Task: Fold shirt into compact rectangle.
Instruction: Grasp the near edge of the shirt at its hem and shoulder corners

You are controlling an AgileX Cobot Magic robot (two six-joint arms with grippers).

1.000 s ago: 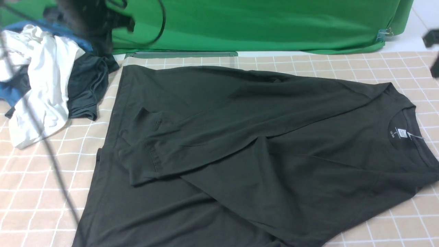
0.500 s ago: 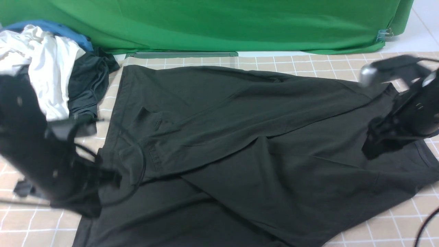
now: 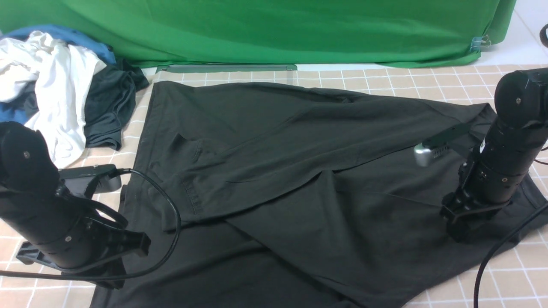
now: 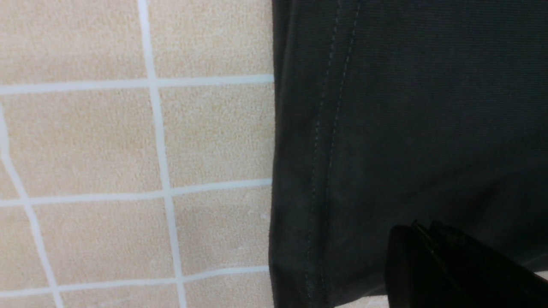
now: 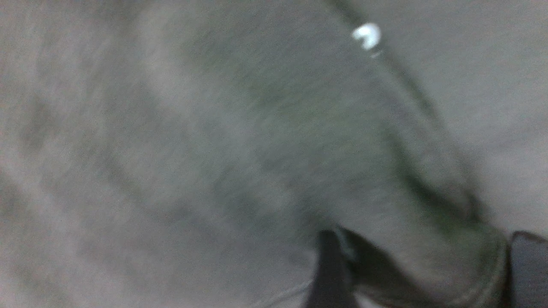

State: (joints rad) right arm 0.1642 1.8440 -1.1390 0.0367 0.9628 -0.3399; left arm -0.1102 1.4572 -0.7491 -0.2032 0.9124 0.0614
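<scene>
Now both arms have come down onto the black long-sleeved shirt [image 3: 299,179], which a second ago lay with no gripper near it. It is spread sideways on the table, hem to our left and collar to our right, with both sleeves crossed over the body. Our left gripper [image 4: 421,239] sits at the stitched hem with its fingers pressed together; whether any cloth is caught between them we cannot tell. Our right gripper [image 5: 424,273] is at the collar end. Its fingers stand apart with a ridge of cloth between them, and in that blurred view it seems not yet pinched. We judge the sleeve folds done and the lengthwise fold about to begin.

Underneath is a beige tablecloth [image 3: 428,81] ruled in white squares. A green backdrop [image 3: 299,30] hangs behind, held by a clip [image 3: 481,41]. At far left lies a heap: a white shirt [image 3: 60,94], a dark grey garment [image 3: 107,107] and something blue [image 3: 64,34]
</scene>
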